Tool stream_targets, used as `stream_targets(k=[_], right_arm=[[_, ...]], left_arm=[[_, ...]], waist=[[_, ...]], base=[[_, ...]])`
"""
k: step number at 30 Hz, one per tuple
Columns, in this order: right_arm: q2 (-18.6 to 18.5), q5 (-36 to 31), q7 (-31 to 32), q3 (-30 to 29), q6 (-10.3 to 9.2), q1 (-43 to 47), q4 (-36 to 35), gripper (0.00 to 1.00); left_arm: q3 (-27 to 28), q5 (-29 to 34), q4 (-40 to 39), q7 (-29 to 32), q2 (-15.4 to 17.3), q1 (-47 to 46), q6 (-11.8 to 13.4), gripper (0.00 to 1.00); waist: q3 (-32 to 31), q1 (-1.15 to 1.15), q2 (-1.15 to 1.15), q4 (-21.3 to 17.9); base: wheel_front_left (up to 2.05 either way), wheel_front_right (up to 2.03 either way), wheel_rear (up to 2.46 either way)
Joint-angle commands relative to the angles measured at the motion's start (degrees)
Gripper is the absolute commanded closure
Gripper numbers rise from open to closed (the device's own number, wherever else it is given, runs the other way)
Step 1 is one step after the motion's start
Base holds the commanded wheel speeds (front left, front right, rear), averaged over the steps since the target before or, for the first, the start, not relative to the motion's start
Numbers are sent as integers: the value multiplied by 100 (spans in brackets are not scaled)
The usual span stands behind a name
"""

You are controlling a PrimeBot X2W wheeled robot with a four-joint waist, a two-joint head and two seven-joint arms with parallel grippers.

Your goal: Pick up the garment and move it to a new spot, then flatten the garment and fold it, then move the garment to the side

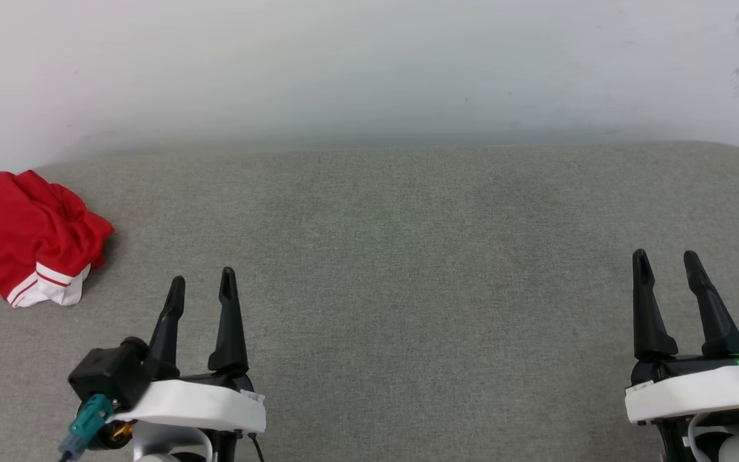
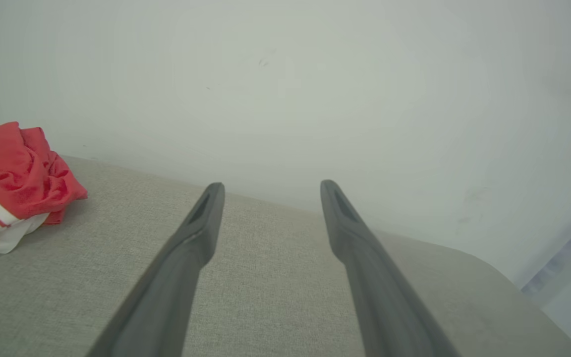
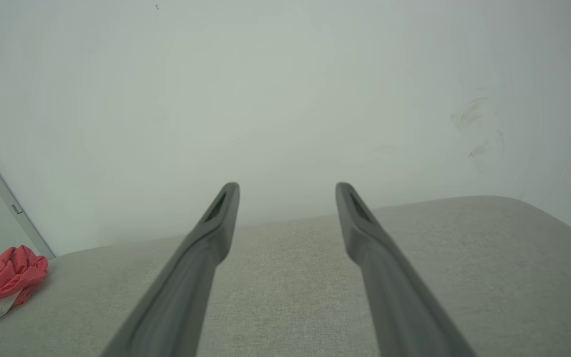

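With left gripper (image 1: 203, 276) and right gripper (image 1: 666, 253) both spread and empty, reach left to the garment (image 1: 29, 237) bunched at the far-left cushion (image 1: 408, 256) edge and pinch a thick fold.

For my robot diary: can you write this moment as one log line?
stage: pickup not begun | shirt: crumpled, left end of cushion | left gripper: open, empty | right gripper: open, empty

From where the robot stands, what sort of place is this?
Probably an indoor test or lab setup: a grey fabric-covered pad set against a plain, scuffed white wall, with a crumpled red garment at its left end.
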Motion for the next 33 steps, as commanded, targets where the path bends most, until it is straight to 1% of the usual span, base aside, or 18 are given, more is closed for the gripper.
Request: stream_targets(k=[1,8,10,11,14,19,23,27,30,33], right_arm=[[-10,-184,-56,-21,0,26,-66,0],[-10,-699,-159,-83,0,50,-65,0],[-10,-863,-184,-89,0,56,-72,0],[-10,-939,-199,-93,0,64,-66,0],[-9,-1282,-238,-81,0,88,-12,0],[-9,-1577,-309,-77,0,82,-35,0],[-9,-1715,-359,-70,0,95,-86,0],[-9,-1541,-408,-73,0,107,-130,0],[-9,-1257,-442,-84,-1,140,-107,0],[-8,-976,-478,-77,-1,194,17,0]], left_arm=[[-86,143,-86,-52,71,-46,93,0],[-588,555,-102,-152,358,-106,618,0],[-743,647,-51,-184,442,-111,719,0],[-808,594,60,-191,455,-56,713,0],[-920,690,172,-239,519,-94,692,0],[-1044,915,245,-302,553,-121,701,0],[-1039,1004,220,-352,497,-94,645,0],[-839,1025,111,-400,368,-6,508,0],[-582,976,66,-438,193,106,280,0],[-247,871,154,-479,-14,216,-136,0]], waist=[[2,0,0,1],[20,0,0,2],[24,0,0,-2],[22,0,0,-4],[31,0,0,-6],[54,0,0,-7],[63,0,0,-3],[73,0,0,3],[64,0,0,3],[45,0,0,2]], base=[[0,0,0],[0,0,0],[0,0,0],[0,0,0],[0,0,0],[0,0,0],[0,0,0],[0,0,0],[0,0,0],[0,0,0]])
